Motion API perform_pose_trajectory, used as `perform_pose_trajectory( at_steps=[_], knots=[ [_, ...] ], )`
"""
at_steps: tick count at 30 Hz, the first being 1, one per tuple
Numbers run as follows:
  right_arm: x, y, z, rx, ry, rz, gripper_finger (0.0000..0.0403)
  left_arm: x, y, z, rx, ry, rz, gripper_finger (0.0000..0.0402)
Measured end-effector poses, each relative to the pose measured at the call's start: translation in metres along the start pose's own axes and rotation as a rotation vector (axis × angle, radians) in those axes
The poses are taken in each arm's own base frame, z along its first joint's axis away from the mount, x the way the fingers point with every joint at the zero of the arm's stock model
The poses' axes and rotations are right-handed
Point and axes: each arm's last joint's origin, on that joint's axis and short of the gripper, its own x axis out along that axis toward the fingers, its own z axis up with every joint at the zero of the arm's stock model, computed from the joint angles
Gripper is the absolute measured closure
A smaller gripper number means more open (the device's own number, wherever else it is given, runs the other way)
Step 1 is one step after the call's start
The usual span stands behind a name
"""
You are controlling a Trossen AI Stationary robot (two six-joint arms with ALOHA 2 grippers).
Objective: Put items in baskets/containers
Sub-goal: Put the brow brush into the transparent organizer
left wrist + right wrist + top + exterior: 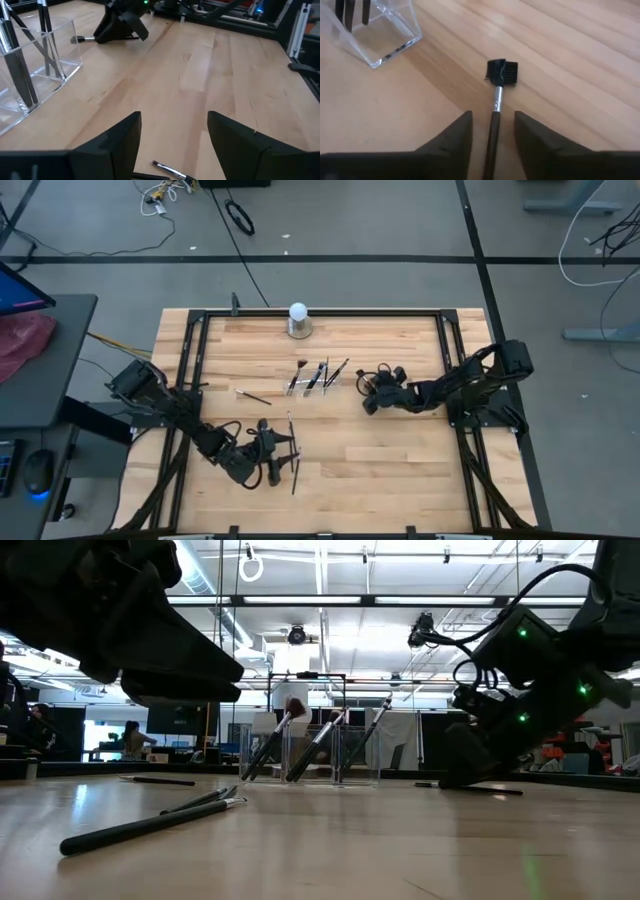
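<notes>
Near left: left gripper spread apart over loose brushes on table. Centre: clear holder upright, several brushes inside. Right of it — right gripper parted, straddling comb-tipped brush, not clamped.

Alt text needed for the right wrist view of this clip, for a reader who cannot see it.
The right gripper sits low over the wooden table, its open fingers either side of the handle of a small comb-headed brush lying flat. A corner of the clear holder, with dark handles inside, stands just beyond, apart from the brush.
</notes>
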Motion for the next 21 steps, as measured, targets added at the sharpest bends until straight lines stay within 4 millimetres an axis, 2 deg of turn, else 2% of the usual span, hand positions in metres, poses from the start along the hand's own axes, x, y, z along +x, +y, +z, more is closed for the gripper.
perform_pose_trajectory(
  at_steps=[6, 8, 14, 21],
  knots=[
    [-0.003, -0.004, -0.009, 0.015, 0.005, 0.004, 0.0367, -0.001, -0.002, 0.000, -0.006, -0.002, -0.013, 0.0166],
    [-0.003, -0.004, -0.010, 0.020, 0.001, 0.007, 0.0390, -0.002, -0.002, 0.000, -0.006, -0.001, -0.016, 0.0166],
    [-0.011, 0.000, -0.014, 0.065, 0.003, 0.011, 0.0394, -0.006, -0.005, -0.002, 0.000, 0.001, -0.032, 0.0166],
    [-0.042, 0.016, -0.023, 0.112, -0.051, 0.100, 0.0398, -0.008, -0.007, -0.003, 0.003, 0.003, -0.044, 0.0166]
  ],
)
